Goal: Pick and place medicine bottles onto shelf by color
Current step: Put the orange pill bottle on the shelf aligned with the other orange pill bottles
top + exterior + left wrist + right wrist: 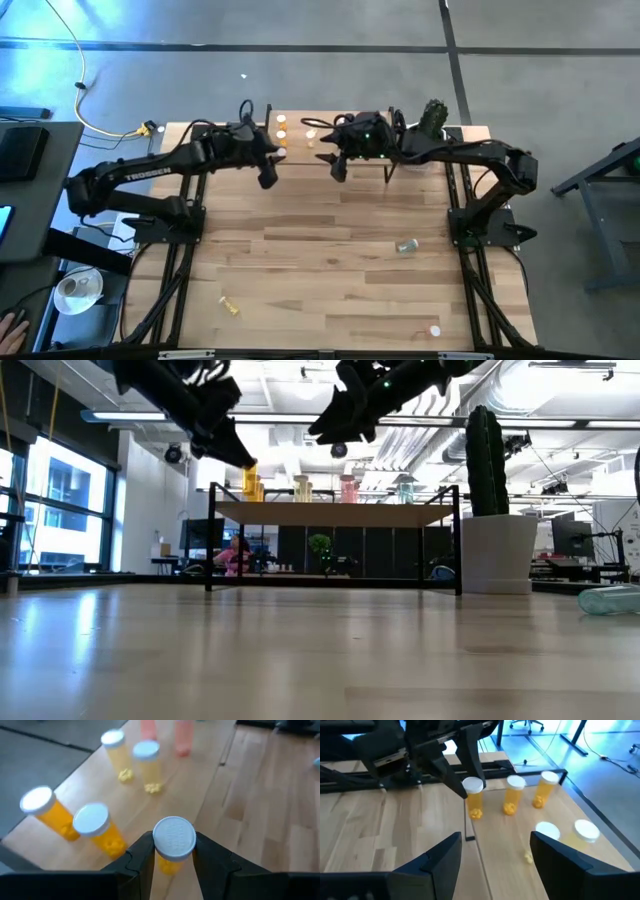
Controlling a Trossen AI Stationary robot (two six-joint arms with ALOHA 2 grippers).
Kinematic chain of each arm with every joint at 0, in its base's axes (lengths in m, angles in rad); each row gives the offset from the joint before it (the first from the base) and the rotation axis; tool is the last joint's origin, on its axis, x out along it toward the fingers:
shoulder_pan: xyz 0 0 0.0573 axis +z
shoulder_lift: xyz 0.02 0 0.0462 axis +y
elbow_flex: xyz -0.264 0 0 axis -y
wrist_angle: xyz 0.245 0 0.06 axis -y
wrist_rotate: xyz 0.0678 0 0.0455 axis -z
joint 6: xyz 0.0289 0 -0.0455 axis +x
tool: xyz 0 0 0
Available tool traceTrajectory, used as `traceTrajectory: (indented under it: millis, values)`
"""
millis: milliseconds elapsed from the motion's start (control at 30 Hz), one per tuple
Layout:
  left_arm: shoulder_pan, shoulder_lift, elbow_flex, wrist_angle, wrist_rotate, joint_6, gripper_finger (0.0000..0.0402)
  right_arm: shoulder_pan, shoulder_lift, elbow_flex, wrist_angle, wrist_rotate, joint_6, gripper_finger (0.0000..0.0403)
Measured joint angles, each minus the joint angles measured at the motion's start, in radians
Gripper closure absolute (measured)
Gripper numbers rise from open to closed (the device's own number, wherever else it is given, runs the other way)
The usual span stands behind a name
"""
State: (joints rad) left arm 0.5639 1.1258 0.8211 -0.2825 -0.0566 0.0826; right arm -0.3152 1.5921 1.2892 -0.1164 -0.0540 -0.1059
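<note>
The light-wood shelf [360,150] stands at the table's far edge. On it stand two orange bottles [95,826], two yellow bottles [146,762] and pink ones [182,736], all upright on their bases. My left gripper [268,170] is over the shelf's left end, shut on another orange bottle [167,865] with a white cap. My right gripper [338,165] hovers open and empty beside it, over the shelf's near edge; its own wrist view [495,850] shows the gap. My left gripper pinches the orange bottle between its two fingers at the white cap [173,837]. The fingers [145,852] come slanting down from the table's left side. The bottle stands upright, its base [475,814] at the shelf top near the shelf's edge; whether it rests there I cannot tell.
A green bottle [405,246] lies on the table at the right, and a yellow one [230,305] lies near the front left. A small white piece [434,329] lies near the front edge. A cactus in a white pot [497,550] stands at the shelf's right end.
</note>
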Motion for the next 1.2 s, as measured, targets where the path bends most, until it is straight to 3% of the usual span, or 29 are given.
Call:
traceTrajectory:
  millis: [1200]
  values:
    - [0.032, 0.041, 0.001, 0.01, -0.007, -0.027, 0.0284, -0.005, 0.002, 0.0, -0.06, -0.001, 0.0, 0.0175]
